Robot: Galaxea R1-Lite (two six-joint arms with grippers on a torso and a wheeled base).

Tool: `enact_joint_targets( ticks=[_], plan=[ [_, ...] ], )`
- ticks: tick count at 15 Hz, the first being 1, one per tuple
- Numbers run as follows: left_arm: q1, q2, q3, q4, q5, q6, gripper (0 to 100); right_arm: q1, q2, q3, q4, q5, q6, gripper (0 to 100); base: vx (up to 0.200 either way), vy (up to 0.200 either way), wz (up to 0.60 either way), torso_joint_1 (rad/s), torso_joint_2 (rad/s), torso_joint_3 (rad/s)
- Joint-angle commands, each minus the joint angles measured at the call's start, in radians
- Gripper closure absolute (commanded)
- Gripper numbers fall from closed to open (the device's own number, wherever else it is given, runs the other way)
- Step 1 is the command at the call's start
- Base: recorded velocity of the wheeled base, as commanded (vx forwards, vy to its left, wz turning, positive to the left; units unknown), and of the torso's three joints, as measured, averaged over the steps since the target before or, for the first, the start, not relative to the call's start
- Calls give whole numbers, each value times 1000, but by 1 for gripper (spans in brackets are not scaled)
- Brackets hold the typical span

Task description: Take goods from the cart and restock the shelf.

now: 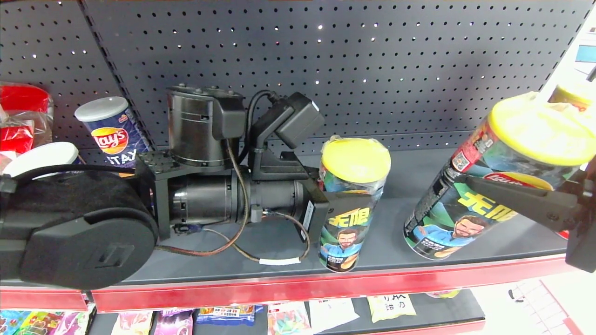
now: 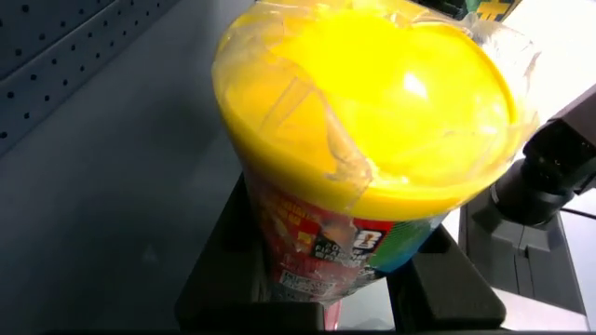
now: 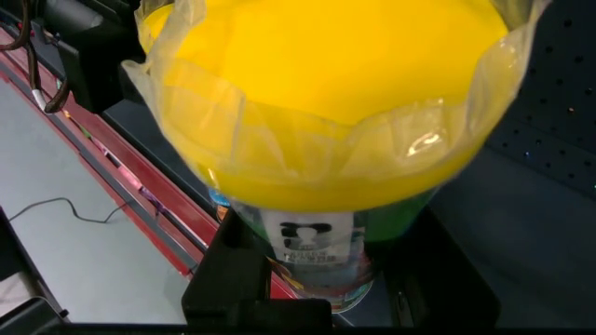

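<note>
Left gripper (image 1: 347, 209) pinches the upright can (image 1: 356, 160) standing on the shelf (image 1: 279, 242); right gripper (image 1: 493, 186) clamps the tilted can (image 1: 447, 218) at its three o'clock. Placing step, I judge: next straighten that can, lower, release

I had the left canister (image 1: 355, 184) upright at the front part of the shelf (image 1: 400, 186), held between the fingers of the left hand (image 1: 347, 209), whose arm lay along the shelf from the left. To its right and apart from it, the right canister (image 1: 454, 218) sat tilted in the right hand (image 1: 517, 197), top leaning rightward, base near the shelf's front edge. Behind both stood the pegboard (image 1: 372, 60). Far left, behind my left arm, stood a chips can (image 1: 114, 135). A lower shelf (image 1: 433, 307) underneath held packets (image 1: 326, 314).
</note>
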State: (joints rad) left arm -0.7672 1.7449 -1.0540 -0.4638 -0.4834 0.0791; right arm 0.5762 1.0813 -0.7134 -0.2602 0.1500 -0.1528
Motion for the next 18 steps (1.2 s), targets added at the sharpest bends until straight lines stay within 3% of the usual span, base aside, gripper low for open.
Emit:
enact_joint_targets(
  ticks=[1,5,6,11,18],
  plan=[
    [-1,-4,3,2,0,1,100,1,2,-1,-1,0,-1,100,0,0,0,0,0,0],
    [-4,-4,6,2,3,1,100,1,12,-9,-1,0,-1,100,0,0,0,0,0,0],
    [-4,-4,6,2,3,1,0,1,22,-20,-1,0,-1,100,0,0,0,0,0,0],
    [-3,-21,25,4,12,-2,0,-2,137,-77,-2,2,1,100,0,0,0,0,0,0],
    [-1,-177,241,4,40,-2,0,-9,393,-264,-14,5,33,100,0,0,0,0,0,0]
  ],
)
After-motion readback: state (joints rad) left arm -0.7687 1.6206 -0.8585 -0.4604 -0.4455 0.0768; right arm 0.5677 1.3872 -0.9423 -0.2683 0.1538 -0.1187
